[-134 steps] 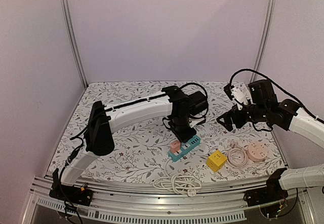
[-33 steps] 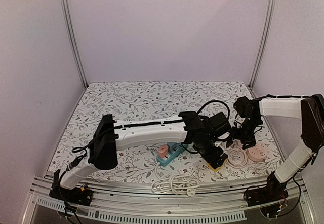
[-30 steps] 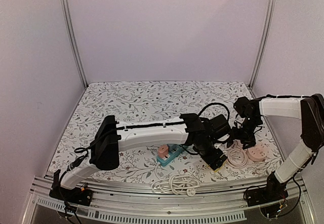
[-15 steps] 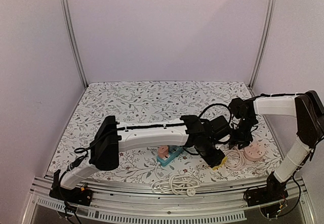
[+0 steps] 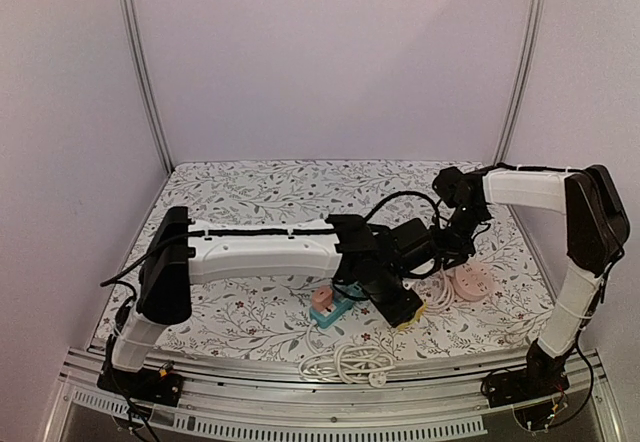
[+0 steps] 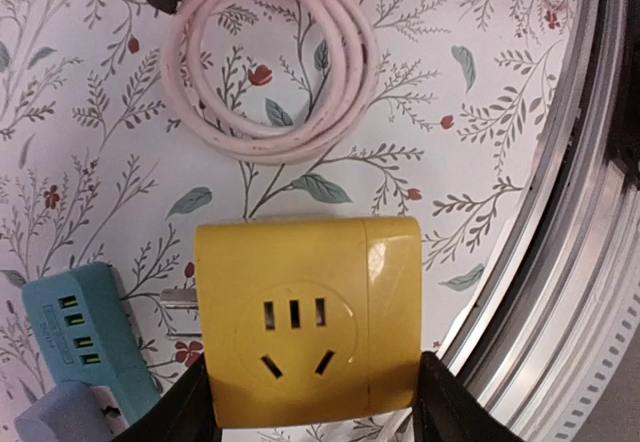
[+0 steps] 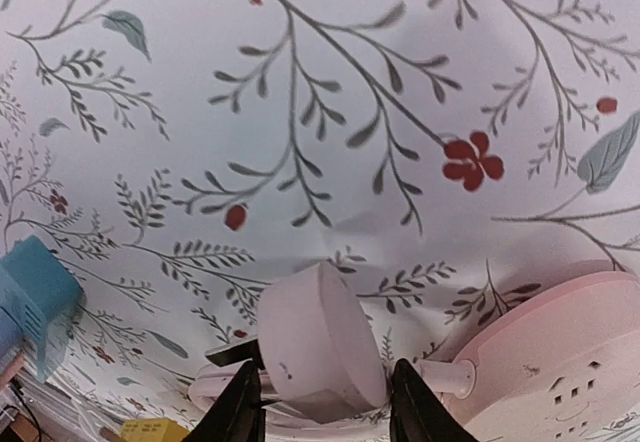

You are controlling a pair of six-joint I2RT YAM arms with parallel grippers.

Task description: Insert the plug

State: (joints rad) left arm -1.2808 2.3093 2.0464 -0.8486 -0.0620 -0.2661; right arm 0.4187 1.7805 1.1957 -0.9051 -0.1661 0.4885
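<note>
A yellow cube adapter (image 6: 305,322) with a socket face fills the left wrist view, and my left gripper (image 6: 312,407) is shut on its two sides. Its metal prongs (image 6: 178,299) stick out toward the teal power strip (image 6: 80,332). From above, the yellow cube adapter (image 5: 408,314) shows just right of the teal power strip (image 5: 335,305). My right gripper (image 7: 325,402) is shut on the round pale pink plug (image 7: 325,347), held tilted just above the cloth. Its cord leads to the pink round socket (image 7: 560,352). My right gripper (image 5: 440,262) hangs close behind the left one (image 5: 400,307).
A coiled pink cord (image 6: 270,72) lies beside the pink round socket (image 5: 470,282). On the teal strip sits a small pink adapter (image 5: 322,295). A white coiled cable (image 5: 345,362) rests near the front metal rail (image 5: 300,402). The floral cloth (image 5: 250,192) covers the table.
Both grippers have closed, the left on the yellow cube, the right on the pink plug. Both arms have shifted left with them, and the pink round socket was dragged left and back.
</note>
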